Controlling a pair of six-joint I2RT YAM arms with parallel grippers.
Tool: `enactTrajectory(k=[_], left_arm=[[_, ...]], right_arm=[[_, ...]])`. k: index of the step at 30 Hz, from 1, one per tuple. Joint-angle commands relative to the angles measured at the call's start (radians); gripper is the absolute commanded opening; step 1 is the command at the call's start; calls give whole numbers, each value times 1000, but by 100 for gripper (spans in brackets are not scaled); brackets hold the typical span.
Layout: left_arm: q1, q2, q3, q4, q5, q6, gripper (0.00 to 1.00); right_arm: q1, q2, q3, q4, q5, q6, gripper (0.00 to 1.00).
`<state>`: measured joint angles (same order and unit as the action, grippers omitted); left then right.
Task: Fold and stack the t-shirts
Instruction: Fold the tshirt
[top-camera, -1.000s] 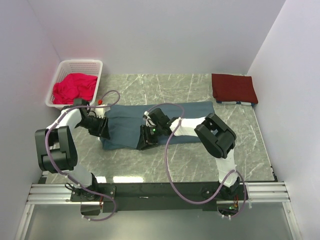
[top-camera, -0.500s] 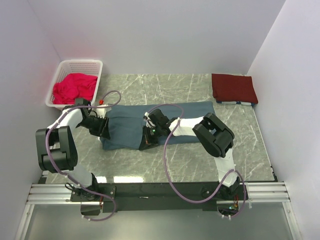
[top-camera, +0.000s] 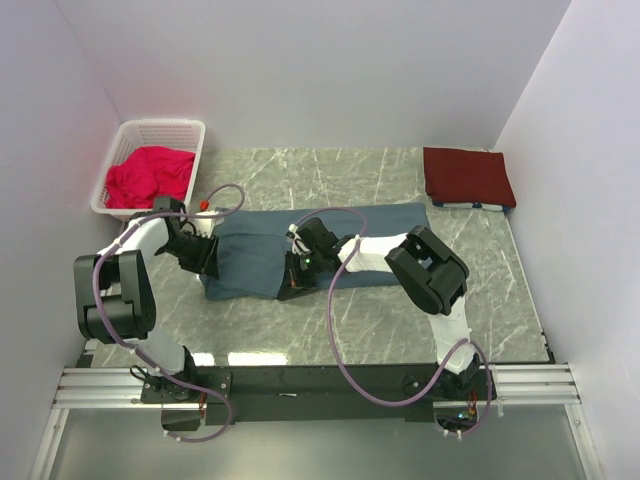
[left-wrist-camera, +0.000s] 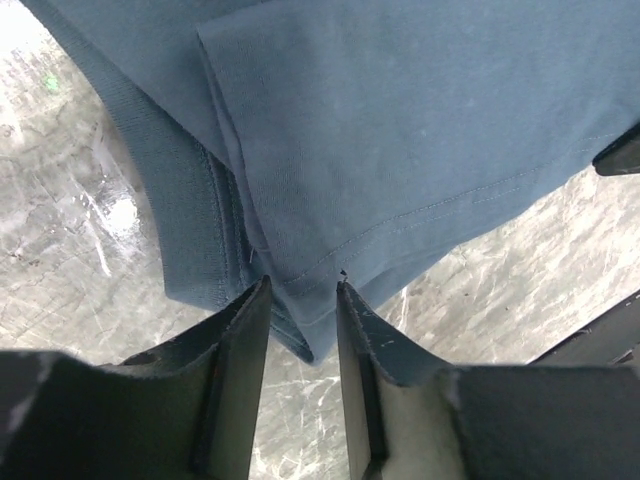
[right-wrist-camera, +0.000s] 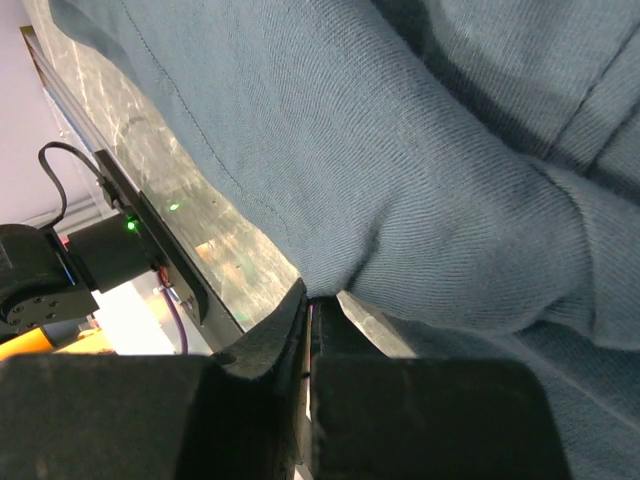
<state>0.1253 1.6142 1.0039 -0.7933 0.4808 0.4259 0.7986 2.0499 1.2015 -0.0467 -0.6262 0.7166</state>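
On the marble table (top-camera: 400, 330), the blue-grey tee (top-camera: 250, 262) lies ctr-left, folded lengthwise into a long band; cross-folds and stacking look yet to do. Maroon tee (top-camera: 468, 176) sits folded at far-right corner. Basket (top-camera: 160, 124), far left, holds red cloth (top-camera: 150, 172). Right gripper (right-wrist-camera: 312, 300): jaws pressed together, pinching tee's near edge. Left gripper (left-wrist-camera: 300, 290): jaws narrowly spread astride hem corner.

A slate blue-grey cloth t-shirt (top-camera: 250, 262) lies across the middle of the grey marble worktop (top-camera: 400, 320). Behind it sit a folded dark maroon cloth t-shirt (top-camera: 468, 176) far right and a white plastic basket (top-camera: 160, 125) holding pink cloth (top-camera: 150, 175) far left.
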Motion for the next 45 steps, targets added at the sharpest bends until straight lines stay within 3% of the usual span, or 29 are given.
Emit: enactTrajectory(k=[1, 6, 14, 26, 36, 45], left_arm=[[-12, -10, -5, 17, -10, -10, 37], [-23, -10, -8, 17, -8, -10, 28], [-24, -39, 12, 14, -34, -16, 1], [-23, 65, 278, -142, 30, -36, 1], [-24, 239, 519, -153, 91, -125, 1], [-42, 352, 634, -118, 114, -193, 1]], right_arm=[[-2, -36, 9, 28, -6, -11, 0], [-7, -40, 6, 28, -3, -14, 0], [-15, -57, 10, 27, -12, -19, 0], [-101, -120, 110, -19, -32, -65, 0], [-196, -22, 213, -36, -49, -92, 0], [-239, 39, 262, -27, -61, -78, 0]])
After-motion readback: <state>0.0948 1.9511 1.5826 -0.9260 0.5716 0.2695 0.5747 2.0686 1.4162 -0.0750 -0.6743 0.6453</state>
